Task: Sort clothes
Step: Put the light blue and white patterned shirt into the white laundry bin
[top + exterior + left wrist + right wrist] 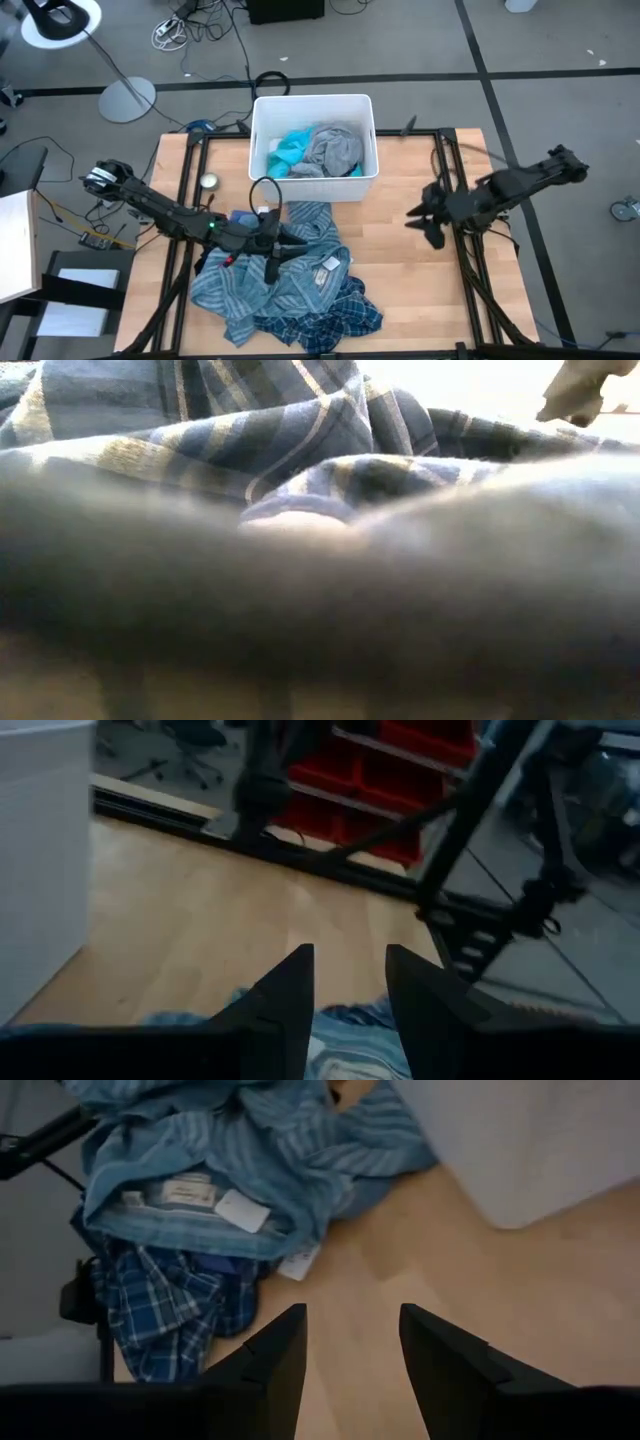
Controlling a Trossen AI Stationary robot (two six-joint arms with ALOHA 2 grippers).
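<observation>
A blue-grey striped shirt [300, 275] lies crumpled on the wooden table, in front of the white bin [312, 100]. It partly covers a blue-and-white plaid shirt [345, 315] at the near edge. Both also show in the right wrist view, the striped shirt [230, 1160] and the plaid shirt [170, 1300]. A turquoise garment [290, 152] and a grey garment [336, 150] lie in the bin. No dark navy garment shows plainly. My left gripper [295, 243] [350, 980] is open high above the striped shirt. My right gripper [418, 220] [350, 1325] is open over bare wood, right of the pile.
Bare wood [410, 290] lies right of the pile and between the pile and my right arm. The bin wall [40, 850] stands close beside my left gripper. A small round metal object [208, 182] lies left of the bin. In the low view, cloth [300, 430] fills the picture.
</observation>
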